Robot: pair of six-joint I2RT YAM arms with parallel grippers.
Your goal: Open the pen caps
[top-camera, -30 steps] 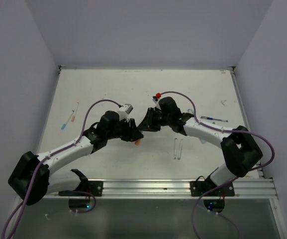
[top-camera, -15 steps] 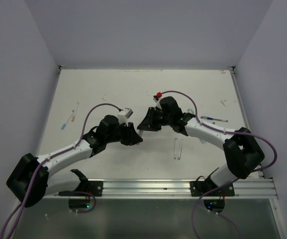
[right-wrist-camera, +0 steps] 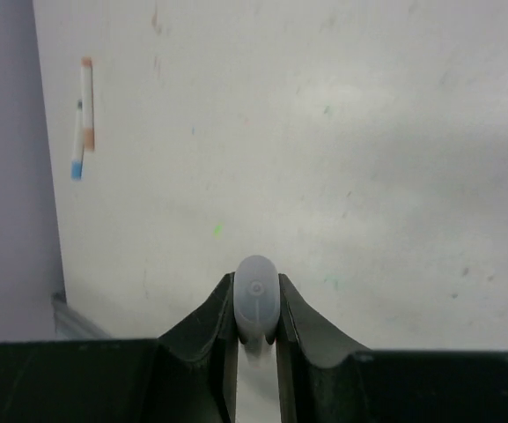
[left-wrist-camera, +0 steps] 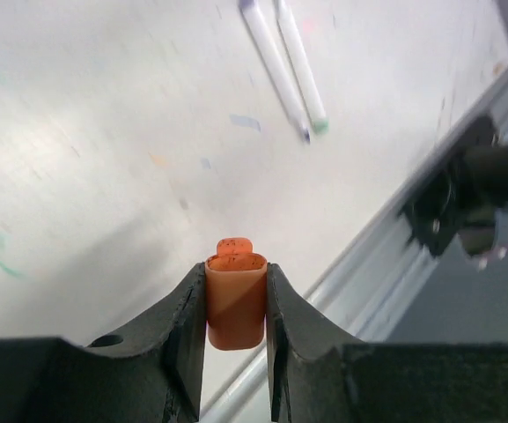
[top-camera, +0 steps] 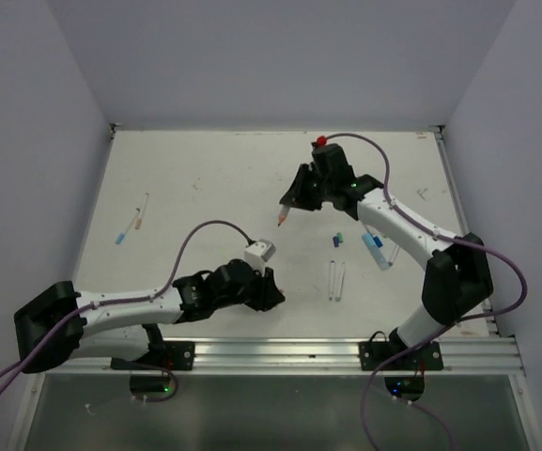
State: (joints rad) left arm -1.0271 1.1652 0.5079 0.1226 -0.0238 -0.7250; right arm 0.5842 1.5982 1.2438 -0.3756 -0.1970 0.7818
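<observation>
Stubby orange plastic cap (left-wrist-camera: 236, 300) is off its pen, clamped btwn left gripper (left-wrist-camera: 234, 280) fingers nr the front rail (top-camera: 346, 352). Its white barrel (top-camera: 284, 212), orange tip bare, sits pinched in right gripper (right-wrist-camera: 255, 289) over mid-table. Two thin pens (top-camera: 139, 211) far left look capped, so prob. more to do.

A white table (top-camera: 224, 169), marked with faint coloured smudges, is enclosed by pale lilac walls (top-camera: 26, 141). Two clear pens (top-camera: 332, 280) are laid side by side right of centre in the top view. Two other pens (top-camera: 140, 214) are seen side by side near the left edge. A metal rail (top-camera: 280, 352) is fixed along the bottom edge.
</observation>
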